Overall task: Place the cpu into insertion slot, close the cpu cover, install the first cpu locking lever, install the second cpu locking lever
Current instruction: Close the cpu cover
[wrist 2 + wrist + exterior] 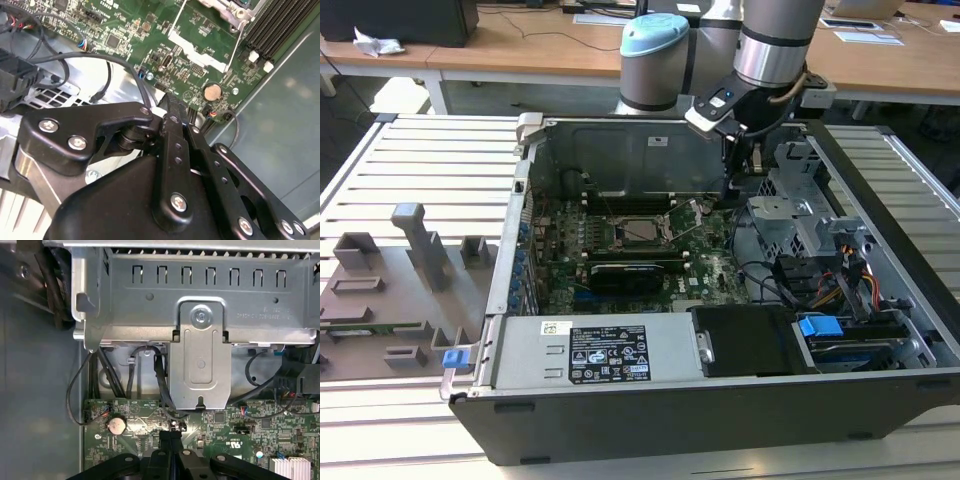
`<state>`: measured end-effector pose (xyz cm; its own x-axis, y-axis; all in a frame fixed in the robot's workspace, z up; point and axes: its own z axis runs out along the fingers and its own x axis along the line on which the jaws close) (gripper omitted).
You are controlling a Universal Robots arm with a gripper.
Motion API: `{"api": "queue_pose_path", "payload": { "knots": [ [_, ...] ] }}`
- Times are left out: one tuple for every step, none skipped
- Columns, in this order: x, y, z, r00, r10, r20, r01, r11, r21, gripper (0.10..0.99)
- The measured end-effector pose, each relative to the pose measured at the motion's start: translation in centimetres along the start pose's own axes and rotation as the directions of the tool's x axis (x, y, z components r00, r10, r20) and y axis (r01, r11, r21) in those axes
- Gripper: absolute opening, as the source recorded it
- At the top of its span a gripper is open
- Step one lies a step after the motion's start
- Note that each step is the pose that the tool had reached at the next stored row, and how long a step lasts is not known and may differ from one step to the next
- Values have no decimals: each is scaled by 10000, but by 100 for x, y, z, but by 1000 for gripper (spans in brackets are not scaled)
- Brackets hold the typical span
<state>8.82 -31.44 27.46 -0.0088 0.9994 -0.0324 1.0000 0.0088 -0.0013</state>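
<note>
The cpu (642,229), a dull grey square, lies in the dark-framed insertion slot (617,231), at eight o'clock from the jaws in the exterior view. The jaws are pressed together, empty, over the green board (715,275). The cpu cover is up.

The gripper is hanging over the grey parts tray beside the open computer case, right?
Not quite. The gripper hangs inside the computer case, over the green board, to the exterior view's right of the insertion slot. The exterior view shows it.
</note>
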Motion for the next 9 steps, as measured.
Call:
{"api": "queue_pose_path", "payload": {
  "knots": [
    [1,-5,24,10000,0,0,0,10000,0,106],
    [2,-8,47,10000,1,0,-1,10000,0,106],
    [2,-8,63,10000,-1,0,1,10000,0,106],
    [3,-9,96,10000,0,1,0,10000,0,106],
    [4,-9,115,10000,0,1,0,10000,0,106],
    [4,-9,132,10000,0,1,0,10000,0,106],
    [5,-9,154,10000,0,1,0,10000,0,106],
    [6,-9,172,10000,0,0,0,10000,0,106],
    [6,-9,190,10000,0,1,0,10000,0,106]
  ]
}}
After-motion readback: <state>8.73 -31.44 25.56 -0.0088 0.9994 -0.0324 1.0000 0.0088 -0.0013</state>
